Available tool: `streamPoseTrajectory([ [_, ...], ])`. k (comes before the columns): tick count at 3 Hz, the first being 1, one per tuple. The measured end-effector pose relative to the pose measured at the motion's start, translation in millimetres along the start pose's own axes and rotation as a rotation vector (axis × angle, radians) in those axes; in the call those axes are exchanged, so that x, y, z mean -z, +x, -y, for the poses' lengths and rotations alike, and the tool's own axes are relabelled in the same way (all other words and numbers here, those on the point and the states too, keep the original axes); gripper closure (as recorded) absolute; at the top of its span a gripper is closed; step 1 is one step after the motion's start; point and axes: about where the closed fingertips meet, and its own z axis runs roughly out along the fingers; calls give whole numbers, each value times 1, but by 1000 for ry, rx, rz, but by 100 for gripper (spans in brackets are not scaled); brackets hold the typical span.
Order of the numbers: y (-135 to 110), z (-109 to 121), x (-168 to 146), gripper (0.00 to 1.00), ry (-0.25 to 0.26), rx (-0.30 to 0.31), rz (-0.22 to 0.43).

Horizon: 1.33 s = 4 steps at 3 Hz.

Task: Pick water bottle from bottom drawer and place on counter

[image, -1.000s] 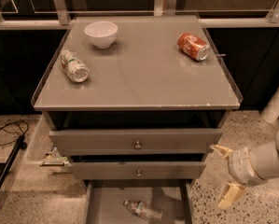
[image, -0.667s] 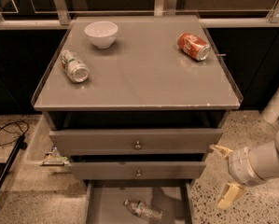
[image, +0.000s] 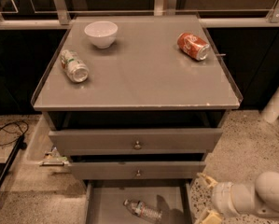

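Your cream pincer (image: 205, 198) is hanging open, empty, beside the grey bottom drawer (image: 106, 203); you are risking clipping its wall or rolling the clear crinkly water bottle (image: 142, 210).

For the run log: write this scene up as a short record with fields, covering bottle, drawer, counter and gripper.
water bottle: lying on its side in the bottom drawer
bottom drawer: pulled out
counter: holds white bowl, silver-green can and orange-red can; both cans lie on their sides
gripper: low, right of the bottom drawer, open, holding nothing, apart from the bottle
stage: bottle not yet grasped
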Motion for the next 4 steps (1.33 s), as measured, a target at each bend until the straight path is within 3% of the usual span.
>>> streamPoseTrajectory([
  [2,66,-14,-108,0,-45,-87,153],
  [3,71,-28,-127,0,-75,-119,175],
  [4,71,-28,-127,0,-75,-118,175],
])
